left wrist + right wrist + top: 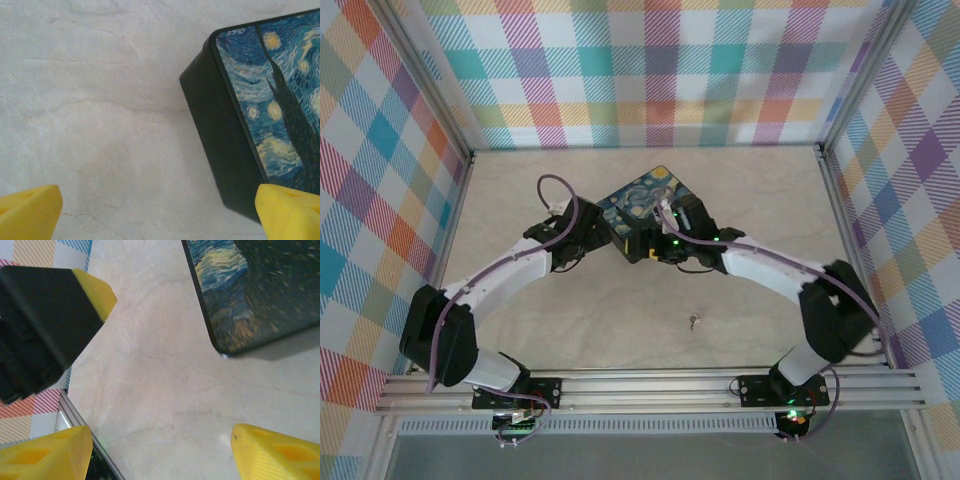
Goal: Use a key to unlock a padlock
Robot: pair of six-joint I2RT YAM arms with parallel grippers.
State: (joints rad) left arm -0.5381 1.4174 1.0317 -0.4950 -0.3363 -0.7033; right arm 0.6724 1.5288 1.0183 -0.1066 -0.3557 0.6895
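A tiny silvery key (695, 321) lies alone on the table, nearer the arms' bases than either gripper. The padlock is hidden from me. My left gripper (603, 240) is at the left side of the black box with the starry-night lid (645, 205). It is open, its yellow fingertips (30, 212) spread wide over bare table, the right one against the box wall (220, 145). My right gripper (162, 455) is open too, over bare table just off the box's corner (250, 290). Nothing lies between either pair of fingers.
The two grippers (655, 245) sit close together at the box's near corner; the left one's black, yellow-tipped finger (50, 320) shows in the right wrist view. Plaid walls (650, 70) enclose the table, and an aluminium rail (650, 385) runs along the near edge.
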